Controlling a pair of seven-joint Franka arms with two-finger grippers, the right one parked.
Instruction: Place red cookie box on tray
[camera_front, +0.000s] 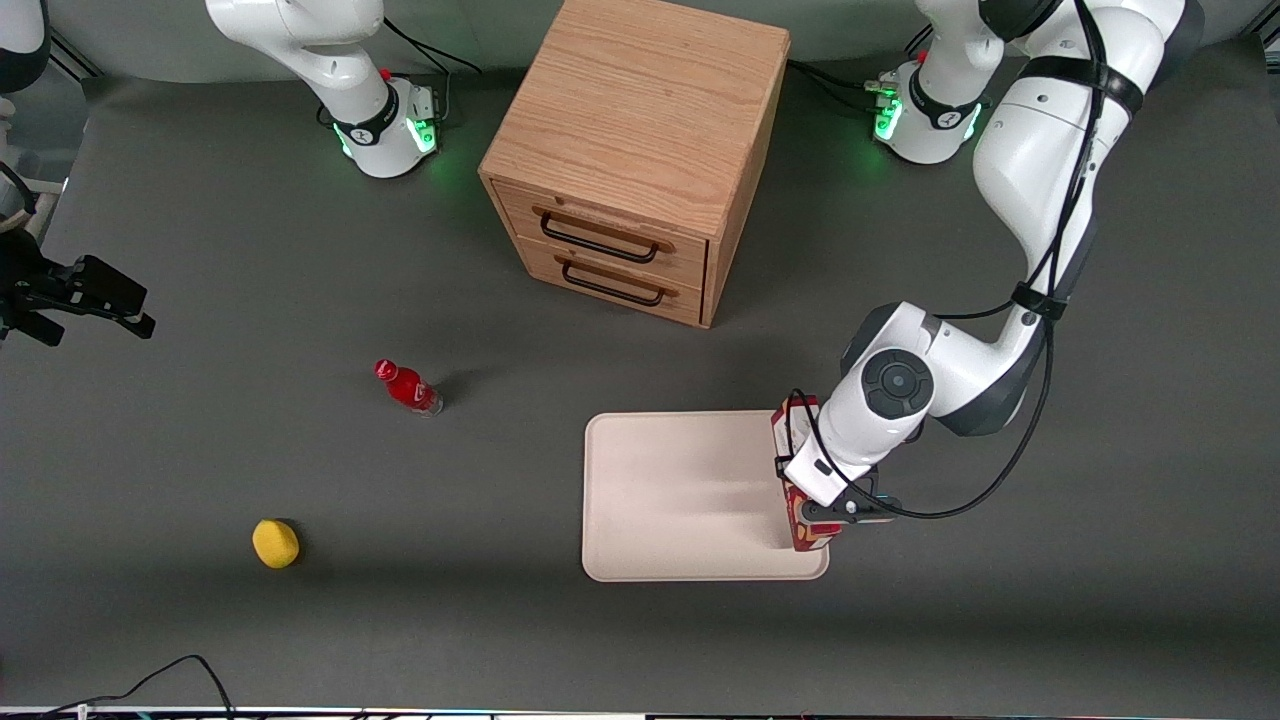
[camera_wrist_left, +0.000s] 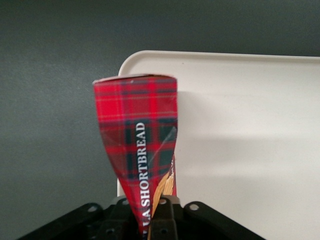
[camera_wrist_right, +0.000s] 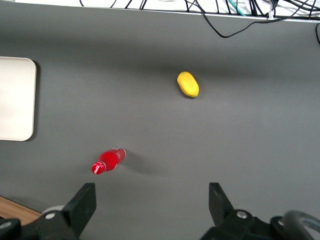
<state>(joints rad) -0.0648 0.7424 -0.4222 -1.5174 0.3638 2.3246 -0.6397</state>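
Observation:
The red cookie box (camera_wrist_left: 137, 135) is a long red tartan carton lettered SHORTBREAD. My left gripper (camera_wrist_left: 150, 220) is shut on it, squeezing its sides together between the fingers. In the front view the gripper (camera_front: 815, 500) holds the box (camera_front: 800, 525) lengthwise over the edge of the cream-white tray (camera_front: 680, 495) that faces the working arm's end of the table. The wrist hides most of the box there. From the wrist the tray (camera_wrist_left: 245, 125) shows beneath the box, one rounded corner close to the box's free end. Whether the box touches the tray I cannot tell.
A wooden two-drawer cabinet (camera_front: 640, 150) stands farther from the front camera than the tray. Toward the parked arm's end lie a small red bottle (camera_front: 408, 387) and, nearer the camera, a yellow lemon-like object (camera_front: 275, 543). A black cable (camera_front: 160, 675) runs at the table's front edge.

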